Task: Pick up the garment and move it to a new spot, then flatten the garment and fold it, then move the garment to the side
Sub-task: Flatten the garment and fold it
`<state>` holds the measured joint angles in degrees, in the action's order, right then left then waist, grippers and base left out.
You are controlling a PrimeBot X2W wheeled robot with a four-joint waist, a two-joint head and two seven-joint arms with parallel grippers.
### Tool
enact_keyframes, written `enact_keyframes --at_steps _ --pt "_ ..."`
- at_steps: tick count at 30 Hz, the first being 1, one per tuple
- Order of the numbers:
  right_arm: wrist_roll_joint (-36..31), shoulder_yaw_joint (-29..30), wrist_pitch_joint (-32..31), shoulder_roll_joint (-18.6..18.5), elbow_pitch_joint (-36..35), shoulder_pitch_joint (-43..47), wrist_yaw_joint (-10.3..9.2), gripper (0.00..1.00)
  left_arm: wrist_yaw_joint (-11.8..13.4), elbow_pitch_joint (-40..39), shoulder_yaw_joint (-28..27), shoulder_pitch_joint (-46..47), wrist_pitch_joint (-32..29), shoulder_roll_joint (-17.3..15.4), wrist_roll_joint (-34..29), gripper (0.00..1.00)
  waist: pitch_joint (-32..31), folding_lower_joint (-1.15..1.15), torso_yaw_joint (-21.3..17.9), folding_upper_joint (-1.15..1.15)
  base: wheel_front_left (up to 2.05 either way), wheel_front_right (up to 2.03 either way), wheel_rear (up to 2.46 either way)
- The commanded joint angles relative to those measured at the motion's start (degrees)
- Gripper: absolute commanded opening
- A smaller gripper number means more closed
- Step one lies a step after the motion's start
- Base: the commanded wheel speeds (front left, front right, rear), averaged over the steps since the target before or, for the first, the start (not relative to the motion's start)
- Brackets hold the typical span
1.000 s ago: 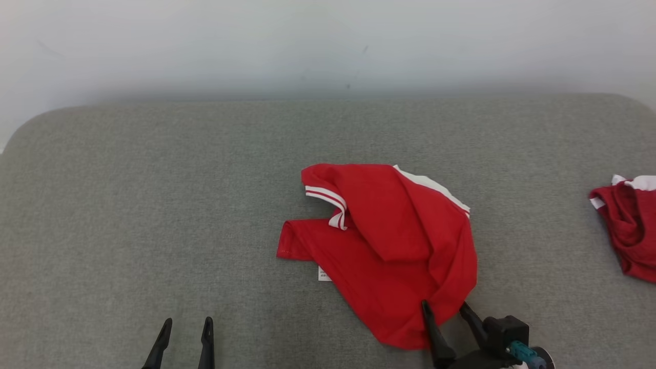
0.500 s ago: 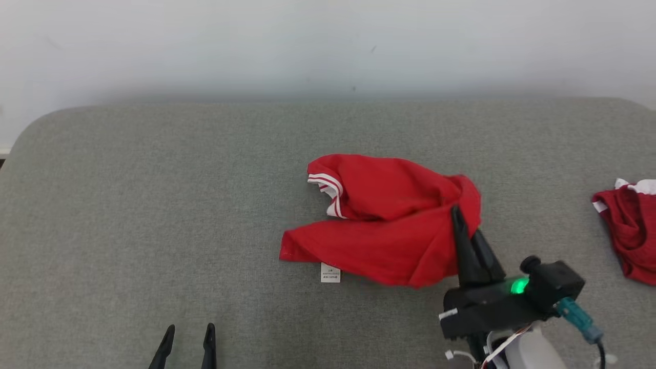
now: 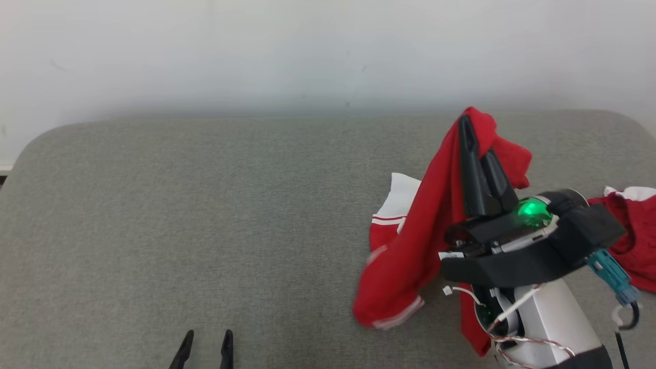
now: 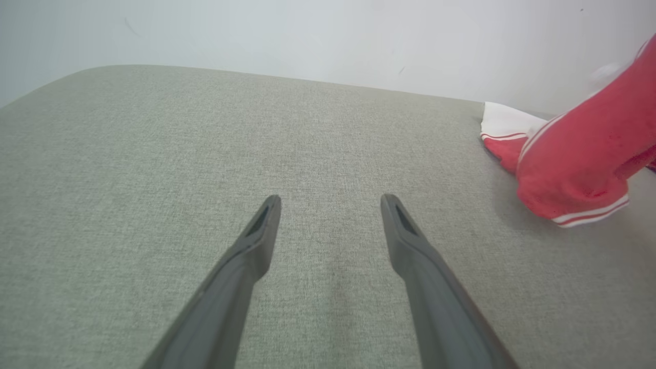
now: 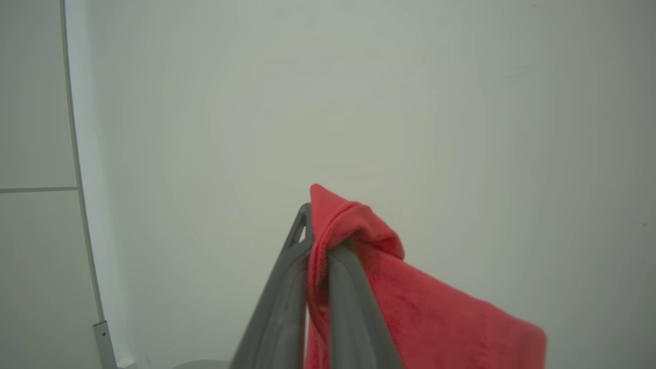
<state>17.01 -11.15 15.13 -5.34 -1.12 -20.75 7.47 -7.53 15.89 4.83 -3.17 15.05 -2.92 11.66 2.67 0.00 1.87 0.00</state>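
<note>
The garment (image 3: 410,256), a red jersey with white sleeves and striped trim, hangs from my right gripper (image 3: 474,138), which is shut on a bunched fold of it and raised above the grey cushion (image 3: 205,205). Its lower part trails down toward the cushion; a white sleeve (image 3: 402,197) shows behind. Any lettering is hidden in the folds. In the right wrist view the two fingers pinch the red cloth (image 5: 359,241) against a pale wall. My left gripper (image 3: 205,343) stands open low at the front left, apart from the garment (image 4: 579,164), nothing between its fingers (image 4: 261,225).
A darker red garment with white edging (image 3: 633,230) lies at the cushion's right edge, just behind my right wrist. The cushion's rounded back edge meets a pale wall (image 3: 307,51). Bare grey cushion spreads across the left and middle.
My right gripper shut on the garment's near edge and lifted it up and to the right, so the garment now hangs instead of lying crumpled. The left gripper stayed open and still.
</note>
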Motion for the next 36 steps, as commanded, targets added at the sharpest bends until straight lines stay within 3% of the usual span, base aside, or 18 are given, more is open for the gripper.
enact_keyframes --at_steps 1,7,8,9,10,16,22,26,31,36 --pt "-0.82 -0.60 -0.02 -0.34 1.06 -1.69 0.03 0.00 0.13 0.18 0.49 0.45 0.18 0.04 0.46 1.00 0.57 0.00 2.01 0.00 0.00 0.00 0.00" --pt "-4.62 0.43 -0.03 0.82 8.25 -7.00 0.03 0.00 0.13 0.70 3.45 0.94 0.18 0.02 1.00 1.00 1.42 0.00 8.52 0.00 0.00 0.00 0.00" --pt "-5.12 -0.44 -0.03 1.14 10.95 -7.41 0.03 0.06 0.13 0.80 3.53 0.72 0.18 0.03 0.91 1.00 1.47 0.00 9.53 0.00 0.00 0.00 0.00" --pt "-5.08 -1.45 -0.04 1.47 14.15 -7.98 0.03 0.36 0.13 0.90 3.83 0.71 0.18 0.04 0.93 1.00 1.66 0.00 10.72 0.00 0.00 0.00 0.00" --pt "-4.62 -3.38 -0.02 1.70 17.50 -8.83 0.05 1.00 0.13 0.98 3.87 0.57 0.18 0.04 0.85 1.00 1.72 0.00 11.53 0.00 0.00 0.00 0.00" --pt "-0.80 -12.42 -0.02 1.93 26.21 -11.99 0.04 1.00 0.12 0.70 3.34 -0.16 0.18 0.05 1.12 1.00 2.64 0.00 14.32 0.00 0.00 0.00 0.00" --pt "2.47 -16.62 -0.02 1.36 28.92 -11.28 0.04 1.00 0.12 0.28 3.30 0.44 0.18 0.05 1.69 1.00 3.30 0.00 12.70 0.00 0.00 0.00 0.00" --pt "5.41 -20.56 -0.02 -1.14 38.34 -12.13 0.03 1.00 0.12 0.26 3.77 1.35 0.18 0.05 1.77 1.00 3.30 0.00 10.37 0.00 0.00 0.00 0.00" --pt "7.81 -22.89 -0.12 -1.80 47.87 -13.49 0.03 1.00 0.12 -0.11 4.15 2.48 0.18 0.04 1.28 1.00 3.39 0.00 7.70 0.00 0.00 0.00 0.00" --pt "7.50 -18.71 0.05 -3.35 46.35 -11.28 0.03 1.00 0.12 -1.02 4.01 2.94 0.18 0.04 1.00 1.00 3.24 0.00 5.24 0.00 0.00 0.00 0.00"
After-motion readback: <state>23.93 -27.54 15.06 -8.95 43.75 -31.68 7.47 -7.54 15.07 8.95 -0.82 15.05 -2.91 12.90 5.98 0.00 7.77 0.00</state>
